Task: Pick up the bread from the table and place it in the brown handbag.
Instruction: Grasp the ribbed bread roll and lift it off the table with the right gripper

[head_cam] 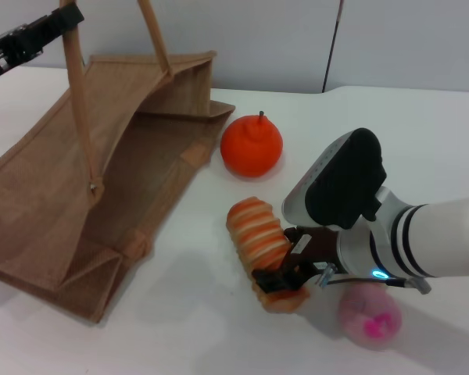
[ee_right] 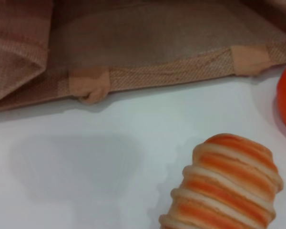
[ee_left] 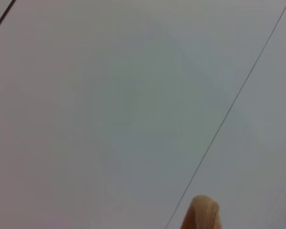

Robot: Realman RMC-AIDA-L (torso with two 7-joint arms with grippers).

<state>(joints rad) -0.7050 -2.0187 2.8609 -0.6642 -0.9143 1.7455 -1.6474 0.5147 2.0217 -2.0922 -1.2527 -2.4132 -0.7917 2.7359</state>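
Note:
The bread (head_cam: 258, 234), a ridged loaf striped orange and cream, lies on the white table (head_cam: 180, 328) in the middle of the head view; the right wrist view shows its far end (ee_right: 229, 186). My right gripper (head_cam: 284, 269) sits at the loaf's near end, its black fingers (head_cam: 270, 280) open around it. The brown handbag (head_cam: 70, 203) lies on the left with its mouth facing the loaf. One of its handles (head_cam: 76, 94) is raised, and my left gripper (head_cam: 33, 35) holds it at the top left.
An orange fruit (head_cam: 252, 145) stands just behind the loaf, close to the bag's mouth. A pink ball (head_cam: 369, 316) rests beside my right wrist near the front edge. Bare tabletop lies between the loaf and the bag's rim (ee_right: 171, 74).

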